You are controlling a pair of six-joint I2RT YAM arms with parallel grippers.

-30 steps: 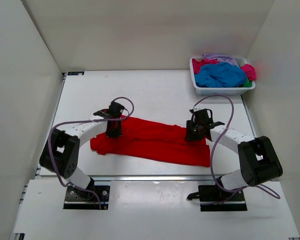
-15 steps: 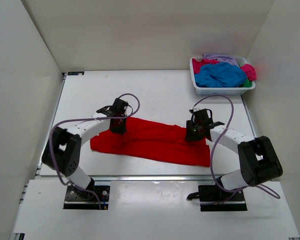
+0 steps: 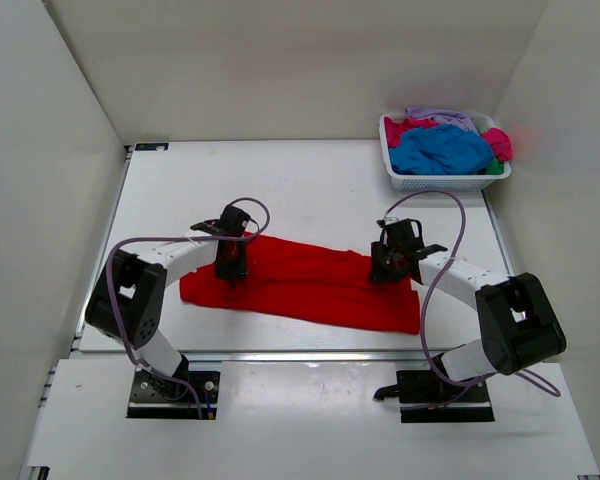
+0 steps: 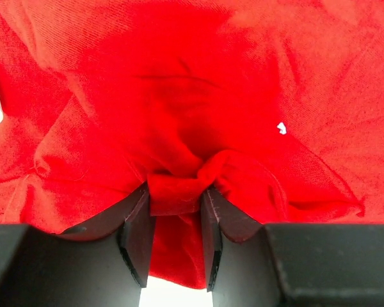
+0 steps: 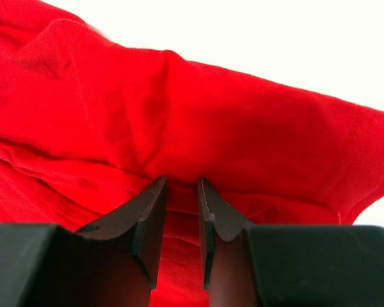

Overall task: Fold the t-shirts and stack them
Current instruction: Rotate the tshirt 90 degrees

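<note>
The left hand (image 4: pixel 175 192) points down onto the red t-shirt (image 3: pixel 310 280) near its left end. Its fingers (image 4: pixel 137 230) stand partly apart, and a puckered fold of red cloth sits between them, touching both inner faces. Whether that fold is clamped or only lies in the gap cannot be told. Around the fingers the cloth spreads out in soft wrinkles, and a small white tag shows at the left edge of the wrist view

The right hand (image 5: pixel 180 182) sits at the shirt's far edge, near its right end. Its fingers are drawn narrow and stand slightly apart over the red cloth, with nothing pinched between them

Between the two hands the red t-shirt lies as a long, flattened band on the table (image 3: pixel 310 190), slanting from the left arm towards the near right

Well apart, at the far right corner of the table, a white mesh basket (image 3: pixel 445 182) holds a heap of other shirts: a blue t-shirt (image 3: pixel 440 150) on top, a magenta-pink t-shirt (image 3: pixel 408 127) beside it, a lavender t-shirt (image 3: pixel 440 115) behind, and a bit of a green t-shirt (image 3: pixel 495 167) at the right rim
</note>
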